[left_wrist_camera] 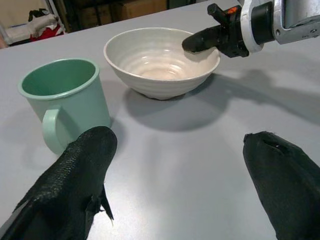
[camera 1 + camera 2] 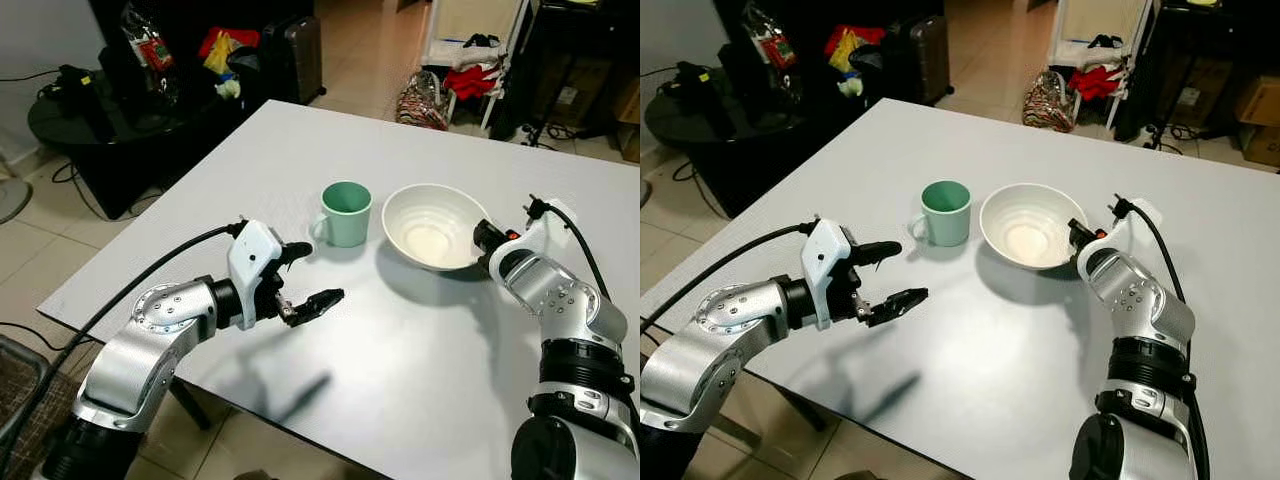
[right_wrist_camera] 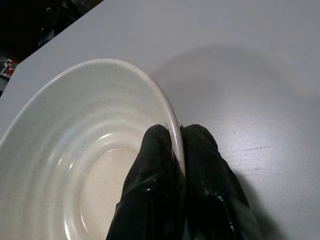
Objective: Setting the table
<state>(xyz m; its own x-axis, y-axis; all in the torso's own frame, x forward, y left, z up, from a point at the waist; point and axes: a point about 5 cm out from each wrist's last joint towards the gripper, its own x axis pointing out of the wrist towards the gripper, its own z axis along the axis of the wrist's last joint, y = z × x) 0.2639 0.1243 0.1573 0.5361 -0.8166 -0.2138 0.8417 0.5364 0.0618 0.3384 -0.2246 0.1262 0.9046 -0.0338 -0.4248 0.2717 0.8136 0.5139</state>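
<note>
A white ribbed bowl [image 2: 430,228] rests on the grey table [image 2: 300,150], tilted a little, with my right gripper [image 2: 481,240] shut on its right rim. One finger [image 3: 152,165] lies inside the bowl [image 3: 75,150] and the other outside. A green mug [image 2: 345,213] stands upright just left of the bowl, its handle to the left. My left gripper [image 2: 303,279] hovers open in front of the mug [image 1: 65,102], a short way off, holding nothing.
A black round side table [image 2: 110,110] with cables and bags stands beyond the table's left edge. A dark suitcase [image 2: 300,55] and red clothes on a white rack [image 2: 470,75] lie on the tiled floor behind. The table's near edge runs under my left arm.
</note>
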